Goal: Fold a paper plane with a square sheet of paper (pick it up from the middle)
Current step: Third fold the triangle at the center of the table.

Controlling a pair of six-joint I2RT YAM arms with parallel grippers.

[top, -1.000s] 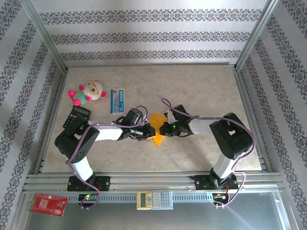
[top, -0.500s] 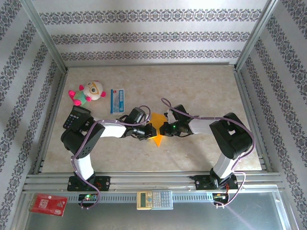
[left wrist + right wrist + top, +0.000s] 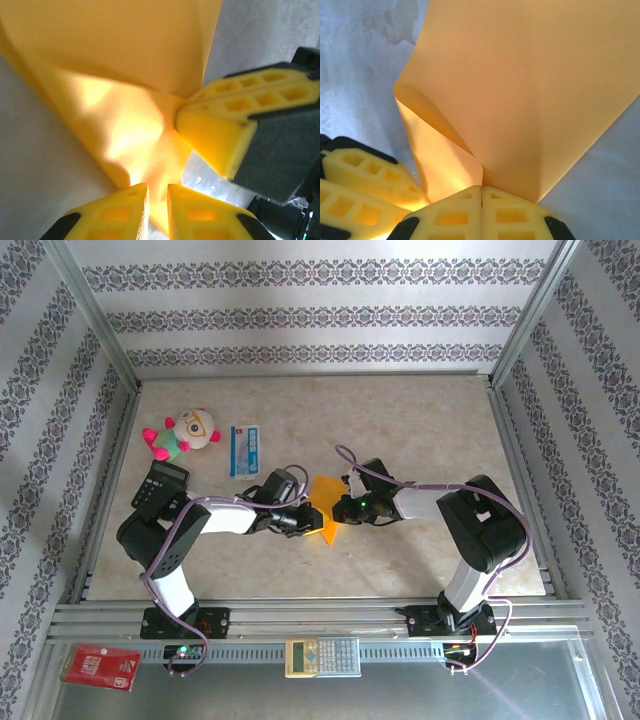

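Right gripper pinching orange-yellow paper, left gripper alongside

Overhead view is bright and evenly lit; we see soft, short shadows under both arms on the beige marbled tabletop, no glare, sharp throughout. Both wrist views are soft from close range. In the left wrist view the thin orange-yellow paper sheet glows, backlit, with a blown-out patch near the bottom. In the right wrist view its fold is shaded.
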